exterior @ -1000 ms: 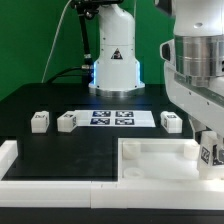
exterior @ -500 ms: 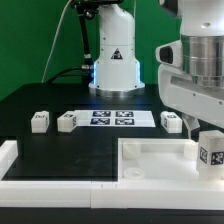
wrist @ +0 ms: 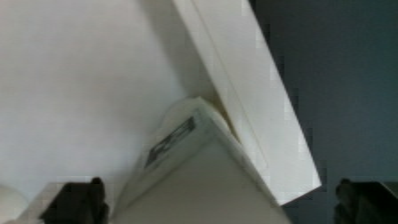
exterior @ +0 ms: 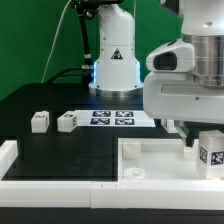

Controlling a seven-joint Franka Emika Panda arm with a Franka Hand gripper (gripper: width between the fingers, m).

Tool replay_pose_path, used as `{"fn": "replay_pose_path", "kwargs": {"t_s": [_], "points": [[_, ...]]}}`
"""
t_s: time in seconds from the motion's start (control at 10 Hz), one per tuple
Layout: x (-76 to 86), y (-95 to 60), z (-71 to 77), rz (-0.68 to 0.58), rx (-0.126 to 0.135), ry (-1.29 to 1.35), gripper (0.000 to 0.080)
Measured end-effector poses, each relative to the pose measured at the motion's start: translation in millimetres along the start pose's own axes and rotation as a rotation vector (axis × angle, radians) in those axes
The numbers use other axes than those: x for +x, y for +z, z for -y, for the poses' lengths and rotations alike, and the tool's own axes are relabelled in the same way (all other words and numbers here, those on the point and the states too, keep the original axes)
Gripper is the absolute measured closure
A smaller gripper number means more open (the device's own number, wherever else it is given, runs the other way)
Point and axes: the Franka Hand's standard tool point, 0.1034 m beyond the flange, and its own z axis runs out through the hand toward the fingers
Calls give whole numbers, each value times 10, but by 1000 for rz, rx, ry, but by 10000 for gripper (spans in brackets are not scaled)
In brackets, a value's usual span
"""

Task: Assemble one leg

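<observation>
White plastic fills most of the exterior view's right: the arm's wrist housing has swung across from that side over the last second and now hides part of the spare leg that was visible behind the panel, beside the marker board (exterior: pixel 110 117). The leg (exterior: pixel 211 151) it is working with has barely moved, and stands upright with its tag facing the camera, over the right end of the large white panel (exterior: pixel 150 165). The gripper (exterior: pixel 205 140) itself is mostly hidden behind the housing, so I cannot tell from outside how the jaws stand; in the wrist view both dark fingertips (wrist: pixel 73 198) sit wide apart with a tagged white wedge (wrist: pixel 187 150) between them, but contact on either side is not visible, so a firm hold cannot be confirmed. Two further legs (exterior: pixel 40 121) rest well apart on the black table (exterior: pixel 60 150). I judge the arm has let go of the leg, which already stands in the panel's corner.
</observation>
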Motion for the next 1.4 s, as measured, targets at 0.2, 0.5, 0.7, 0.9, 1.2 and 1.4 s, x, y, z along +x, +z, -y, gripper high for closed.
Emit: {"fn": "replay_pose_path", "kwargs": {"t_s": [0.2,0.5,0.7,0.9,1.2,1.4], "points": [[1,-5,11,-12,-30,-189,151],[35,-11,-61,-9,-27,-324,151],[35,-8,-64,-9,-27,-325,275],[35,-7,-63,-9,-27,-325,412],[34,-4,-65,-9,-27,-282,509],[40,-3,-77,-8,-18,-185,509]]}}
